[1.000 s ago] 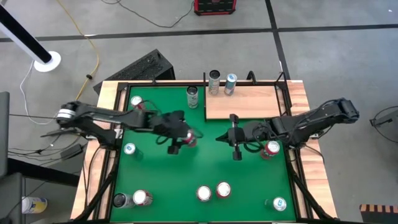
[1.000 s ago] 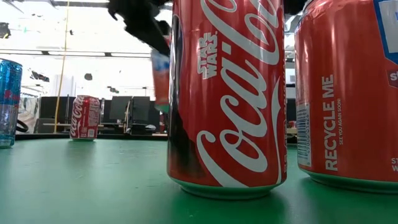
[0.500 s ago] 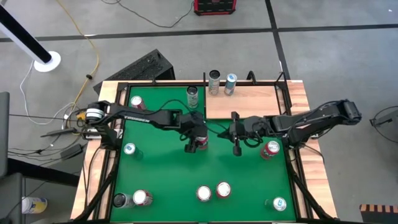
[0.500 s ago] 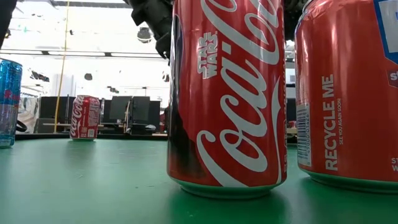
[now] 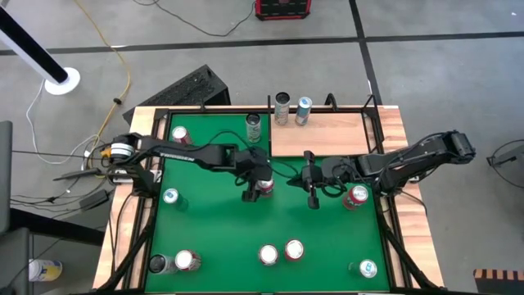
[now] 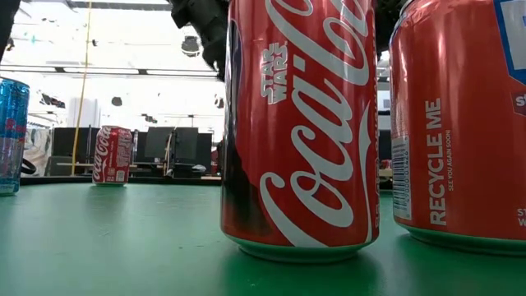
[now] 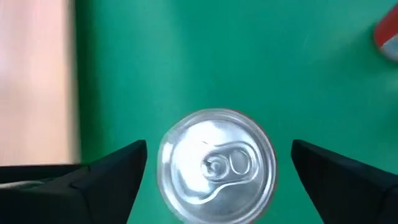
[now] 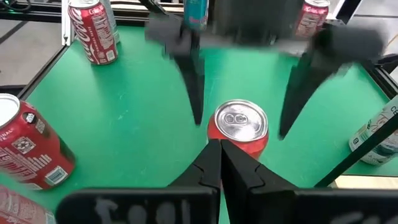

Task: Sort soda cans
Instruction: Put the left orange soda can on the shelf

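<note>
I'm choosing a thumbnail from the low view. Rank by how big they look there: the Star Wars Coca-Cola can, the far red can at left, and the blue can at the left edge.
1. Star Wars Coca-Cola can, close to the camera, so largest.
2. Blue can, cut off by the picture's edge.
3. Far red can, smallest, farther away.
Nearness, not true size, drives this order.

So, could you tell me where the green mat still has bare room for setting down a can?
Bare patches: left of centre, between the left gripper and the teal can; and the wooden board. Crowded: mat centre, where both grippers flank a red can, and the front edge.
</note>
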You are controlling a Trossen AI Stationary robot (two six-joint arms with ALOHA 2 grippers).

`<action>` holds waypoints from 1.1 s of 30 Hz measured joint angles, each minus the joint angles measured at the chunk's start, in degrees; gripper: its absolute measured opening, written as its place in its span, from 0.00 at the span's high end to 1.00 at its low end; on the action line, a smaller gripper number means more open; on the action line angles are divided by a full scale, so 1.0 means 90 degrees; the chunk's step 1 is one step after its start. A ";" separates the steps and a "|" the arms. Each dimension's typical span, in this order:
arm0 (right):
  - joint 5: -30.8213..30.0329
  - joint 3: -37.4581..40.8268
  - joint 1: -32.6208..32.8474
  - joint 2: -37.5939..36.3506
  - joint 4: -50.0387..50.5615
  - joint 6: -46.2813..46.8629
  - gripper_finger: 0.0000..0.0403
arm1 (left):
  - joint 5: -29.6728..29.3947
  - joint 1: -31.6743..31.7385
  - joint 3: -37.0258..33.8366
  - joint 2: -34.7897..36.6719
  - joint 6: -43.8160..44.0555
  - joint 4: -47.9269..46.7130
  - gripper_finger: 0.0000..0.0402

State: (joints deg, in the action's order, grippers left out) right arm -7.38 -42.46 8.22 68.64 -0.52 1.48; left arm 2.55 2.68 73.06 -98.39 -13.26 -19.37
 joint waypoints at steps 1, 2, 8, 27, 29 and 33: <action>-0.0001 0.0000 -0.0004 0.0000 -0.0011 0.0002 0.91 | 0.0036 0.0006 0.0000 0.0179 -0.0025 -0.0046 0.06; -0.0001 0.0000 -0.0016 0.0000 -0.0055 0.0006 0.90 | 0.0053 0.0010 0.0002 0.0382 -0.0051 -0.0131 0.07; -0.0002 0.0000 -0.0052 0.0000 -0.0783 0.0061 0.85 | 0.0072 0.0000 0.0002 0.1984 0.0001 -0.0965 0.07; -0.0022 -0.0936 -0.0146 0.1390 -0.1304 0.0120 0.12 | -0.1255 -0.0223 -0.4579 0.8471 0.1135 0.1310 0.07; -0.0022 -0.1053 -0.0185 0.1498 -0.1210 0.0121 0.09 | -0.1447 -0.0223 -0.4807 0.9053 0.1315 0.1212 0.07; -0.0022 -0.1086 -0.0178 0.1804 -0.1135 0.0119 0.07 | -0.1711 -0.0223 -0.4882 1.0072 0.1513 0.0503 0.07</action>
State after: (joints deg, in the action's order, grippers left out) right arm -7.57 -52.23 6.61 84.88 -10.73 2.55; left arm -12.84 0.67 29.12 -7.74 0.36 -14.84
